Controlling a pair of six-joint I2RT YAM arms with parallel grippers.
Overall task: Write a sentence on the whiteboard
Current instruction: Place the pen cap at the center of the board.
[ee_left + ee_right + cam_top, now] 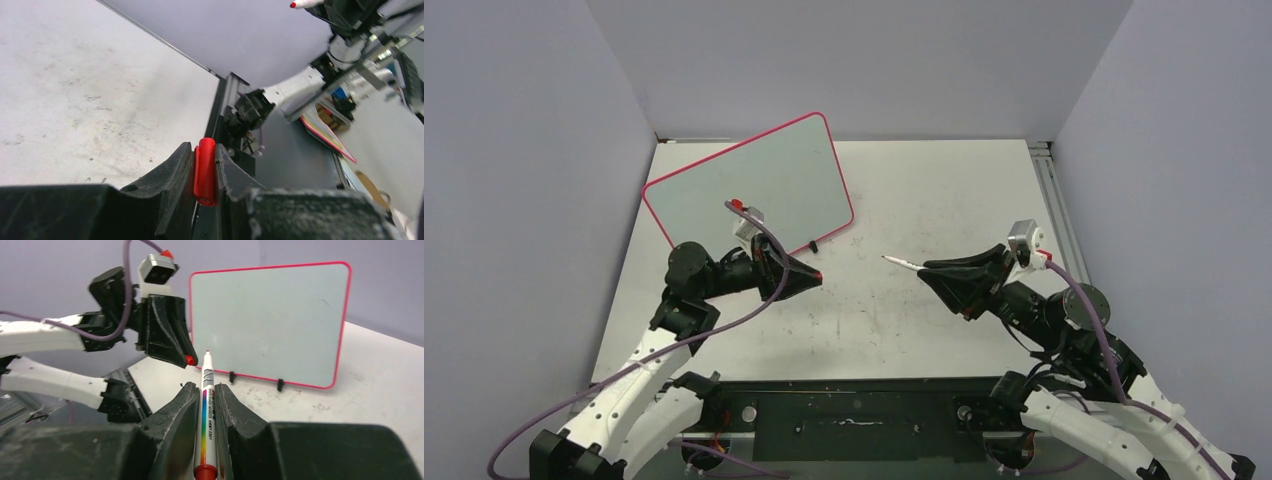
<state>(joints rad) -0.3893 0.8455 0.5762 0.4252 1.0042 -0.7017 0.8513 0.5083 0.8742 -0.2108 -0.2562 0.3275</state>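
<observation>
The whiteboard (754, 185) stands upright on two black clip feet at the back left of the table, blank, with a red-pink rim; it also shows in the right wrist view (267, 322). My right gripper (924, 270) is shut on a white marker (206, 415) with a rainbow stripe. The marker's uncapped red tip (207, 353) points left toward the board, well short of it. My left gripper (816, 277) is shut on the marker's red cap (205, 171), just in front of the board's near edge.
The table top (924, 200) is white and scuffed with small dark marks. Grey walls close in the left, back and right. A metal rail (1052, 190) runs along the right edge.
</observation>
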